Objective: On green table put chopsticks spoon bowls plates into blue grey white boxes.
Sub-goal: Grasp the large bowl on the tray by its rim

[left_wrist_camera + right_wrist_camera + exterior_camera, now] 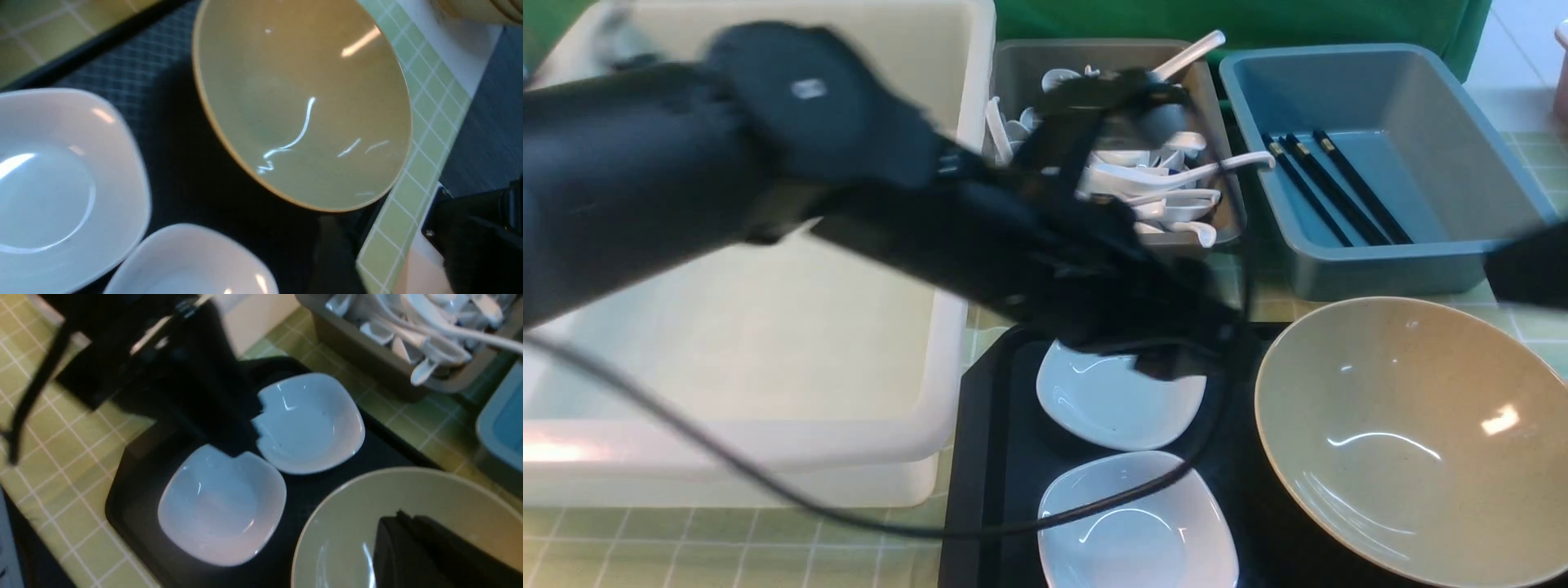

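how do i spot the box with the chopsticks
Look along the far side of the green table, past the big beige bowl. The blue box on the right is it: only black chopsticks inside, while its grey neighbour holds white spoons.

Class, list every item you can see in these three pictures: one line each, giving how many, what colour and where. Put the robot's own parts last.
tub: one, milky white, left
grey box: one, back centre
spoons: many, white, piled in the grey box
blue box: one, back right
chopsticks: three sticks visible, black, in the blue box
tray: one, black, front centre
dishes: two, white, on the tray, one behind the other
bowl: one, khaki, right of the dishes
table: pale green, white grid
left arm: black, reaching across
left pincer: blurred, over the farther dish
right pincer: black, shut, over the bowl
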Available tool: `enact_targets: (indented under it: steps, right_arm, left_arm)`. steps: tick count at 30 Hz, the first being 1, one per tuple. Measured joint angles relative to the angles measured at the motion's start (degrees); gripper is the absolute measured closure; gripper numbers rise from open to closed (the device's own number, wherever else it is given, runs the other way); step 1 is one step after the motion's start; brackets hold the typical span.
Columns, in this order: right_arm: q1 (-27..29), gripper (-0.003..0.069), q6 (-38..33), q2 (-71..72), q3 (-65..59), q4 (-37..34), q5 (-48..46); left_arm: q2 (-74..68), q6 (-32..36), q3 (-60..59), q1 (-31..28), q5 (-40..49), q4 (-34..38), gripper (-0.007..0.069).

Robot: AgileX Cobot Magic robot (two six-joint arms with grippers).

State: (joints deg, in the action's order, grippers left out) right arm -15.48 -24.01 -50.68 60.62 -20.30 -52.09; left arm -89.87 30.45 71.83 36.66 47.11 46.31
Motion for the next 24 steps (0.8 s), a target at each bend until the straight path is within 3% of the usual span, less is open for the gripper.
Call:
enact_targets:
  steps: [3,5,16,18,24]
  right_arm:
    - [0.00,0.0634,1.33,9.25,-9.52,0.01,4.71]
    - [0.00,0.0634,1.59,13.14,-12.33,0.01,5.75]
    - [0.00,0.0634,1.65,19.28,-14.96,-0.01,3.99]
    - [0.00,0.0634,1.65,19.28,-14.96,-0.01,3.60]
    - [0.00,0.0629,1.65,19.28,-14.96,0.10,3.55]
  left_arm:
    - [-8.50,-0.43,6.53,0.30,2.38,0.99,0.0147]
    - [-13.55,-0.60,9.94,0.30,3.47,1.00,0.0118]
    - [-31.53,-3.72,21.91,0.30,5.20,-1.47,0.0134]
    - [-32.51,-3.83,22.74,0.30,5.32,-1.40,0.0158]
    - [-33.93,-3.83,23.81,0.30,6.33,0.33,0.0504]
